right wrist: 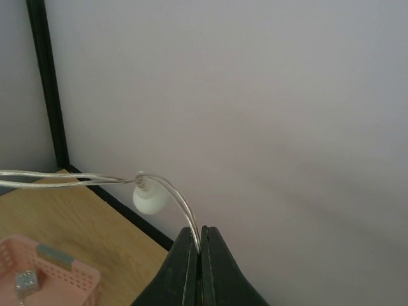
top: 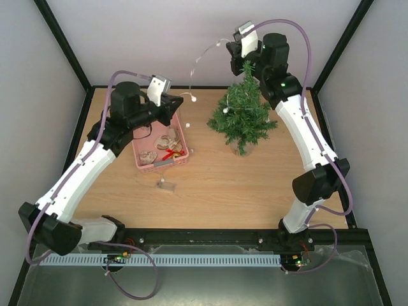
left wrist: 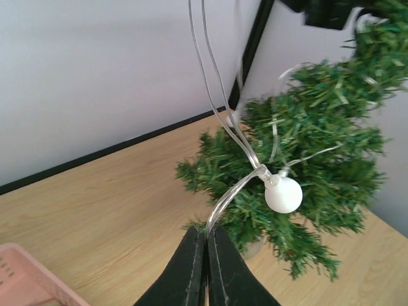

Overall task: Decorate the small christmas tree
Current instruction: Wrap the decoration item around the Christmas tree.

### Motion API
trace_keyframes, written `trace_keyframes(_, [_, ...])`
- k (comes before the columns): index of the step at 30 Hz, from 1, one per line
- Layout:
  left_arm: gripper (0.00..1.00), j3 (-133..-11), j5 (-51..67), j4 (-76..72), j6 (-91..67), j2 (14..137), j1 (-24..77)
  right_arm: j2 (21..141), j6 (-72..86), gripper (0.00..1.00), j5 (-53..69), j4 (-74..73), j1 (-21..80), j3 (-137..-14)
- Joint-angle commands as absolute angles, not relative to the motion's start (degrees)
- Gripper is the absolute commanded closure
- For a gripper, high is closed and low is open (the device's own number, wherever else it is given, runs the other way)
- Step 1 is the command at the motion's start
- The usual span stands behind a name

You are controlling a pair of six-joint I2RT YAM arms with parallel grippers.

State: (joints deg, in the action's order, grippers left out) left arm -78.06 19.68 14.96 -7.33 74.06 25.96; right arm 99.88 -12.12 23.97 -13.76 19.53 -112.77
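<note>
Nearest me, the two arms rise from their bases at the near edge of the wooden surface point(top: 223, 191). The left arm point(top: 83, 172) reaches toward the far left and the right arm point(top: 306, 134) arches up on the far right.

The small christmas tree point(top: 243, 118) stands upright on the surface at the far right, well apart from the pink basket point(top: 136, 152) on its left. The basket holds a few beige and red trinkets that I can't make out.

A clear light string point(left wrist: 220, 115) hangs in the air between the arms. The left end effector point(left wrist: 205, 239), raised over the far end of the basket, is pinched closed on it just below a round white bulb point(left wrist: 284, 194). The right end effector point(right wrist: 199, 236) is up above the treetop by the far wall, clamped tight on the same string beside another white bulb point(right wrist: 150, 198). One more bulb point(top: 162, 182) lies on the surface just near of the basket.
</note>
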Motion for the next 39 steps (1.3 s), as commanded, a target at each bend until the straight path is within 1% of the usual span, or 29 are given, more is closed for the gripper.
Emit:
trace_keyframes(1, [0.98, -75.4, 24.1, 10.2, -7.8, 71.3, 25.8, 99.4, -15.8, 0.98, 15.9, -16.1, 20.0, -114.3])
trace_keyframes(9, [0.98, -78.4, 23.8, 10.3, -7.6, 75.6, 25.8, 99.1, -15.4, 0.81, 11.4, -17.5, 19.9, -115.8])
trace_keyframes(13, [0.98, -80.2, 23.7, 10.2, -7.4, 77.5, 25.8, 99.1, -15.1, 0.70, 8.3, -18.0, 19.2, -116.4])
trace_keyframes(15, [0.98, -81.4, 23.8, 10.7, -7.3, 78.5, 25.8, 99.0, -14.3, 0.67, 8.0, -18.4, 18.3, -117.1])
trace_keyframes(23, [0.98, -84.2, 22.7, 10.7, -6.8, 80.8, 25.8, 98.3, -13.7, 0.53, 12.9, -21.8, 14.3, -118.6])
trace_keyframes(28, [0.98, -88.9, 22.3, 10.6, -6.6, 84.9, 25.7, 97.8, -15.7, 0.47, 18.0, -26.7, 12.8, -119.0])
trace_keyframes(31, [0.98, -92.9, 21.9, 11.7, -6.4, 87.8, 25.4, 98.5, -16.6, 0.43, 18.8, -30.5, 12.6, -121.1])
trace_keyframes(33, [0.98, -95.1, 21.2, 12.8, -6.0, 89.6, 25.2, 98.8, -16.4, 0.39, 20.0, -32.4, 12.7, -122.5])
trace_keyframes(37, [0.98, -96.4, 19.7, 13.2, -6.0, 91.7, 24.4, 99.2, -14.8, 0.32, 21.9, -35.1, 12.4, -125.3])
trace_keyframes(39, [0.98, -96.5, 19.5, 13.2, -6.3, 92.3, 23.9, 99.5, -14.0, 0.29, 22.3, -35.9, 12.2, -126.2])
